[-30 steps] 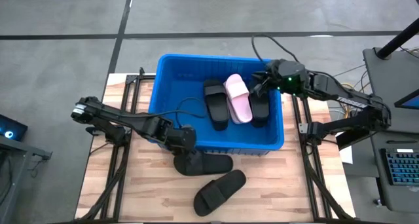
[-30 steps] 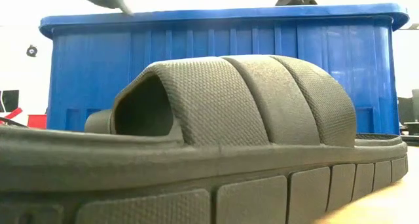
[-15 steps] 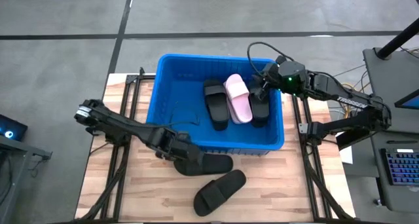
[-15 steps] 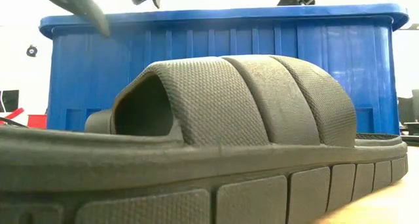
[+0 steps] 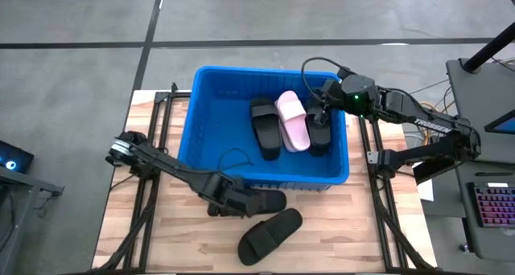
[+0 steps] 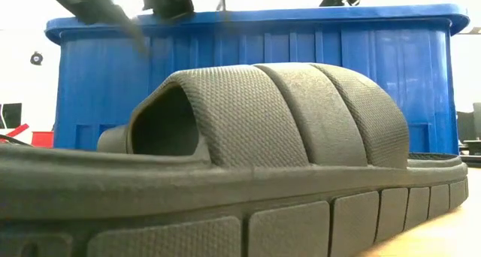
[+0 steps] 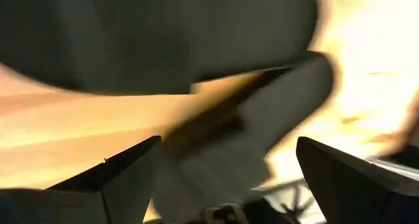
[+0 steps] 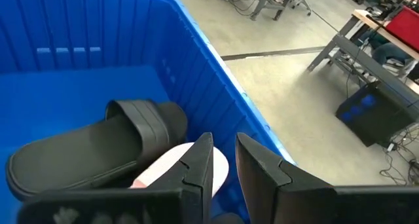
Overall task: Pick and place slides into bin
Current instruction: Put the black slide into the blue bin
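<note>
On the table (image 5: 169, 235), black slide (image 5: 256, 201) is below left pincer (image 5: 228, 203).

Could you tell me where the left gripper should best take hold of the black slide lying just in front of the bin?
Probably across its wide strap, from above: the black slide lies flat, sole down, on the table, so the raised strap is the graspable part. The open left gripper is already above its strap end.
</note>
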You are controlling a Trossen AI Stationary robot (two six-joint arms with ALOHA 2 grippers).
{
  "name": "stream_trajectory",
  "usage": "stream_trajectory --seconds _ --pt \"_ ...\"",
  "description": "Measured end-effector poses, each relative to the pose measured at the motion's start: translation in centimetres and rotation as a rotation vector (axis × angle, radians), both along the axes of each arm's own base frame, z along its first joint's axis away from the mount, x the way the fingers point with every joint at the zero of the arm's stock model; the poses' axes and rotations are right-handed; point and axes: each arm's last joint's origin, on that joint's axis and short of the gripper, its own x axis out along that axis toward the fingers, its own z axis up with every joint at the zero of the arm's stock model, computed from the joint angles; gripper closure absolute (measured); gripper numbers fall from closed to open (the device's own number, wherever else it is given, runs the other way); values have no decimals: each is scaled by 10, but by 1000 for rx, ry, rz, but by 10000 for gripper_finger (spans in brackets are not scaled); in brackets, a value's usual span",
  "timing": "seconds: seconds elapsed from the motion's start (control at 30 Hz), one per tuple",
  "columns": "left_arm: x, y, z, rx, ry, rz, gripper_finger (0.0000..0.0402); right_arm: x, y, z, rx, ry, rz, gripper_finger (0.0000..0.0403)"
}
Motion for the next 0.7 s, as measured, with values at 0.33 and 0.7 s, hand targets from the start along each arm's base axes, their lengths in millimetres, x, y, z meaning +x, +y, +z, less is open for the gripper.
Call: stream_trajectory --seconds 0.33,0.7 --pt "22 -21 9 320 -141 -39 63 0 0 -1 -14 20 10 346" --pt "17 -44 -15 361 -56 -8 63 -3 1 -5 8 68 7 346"
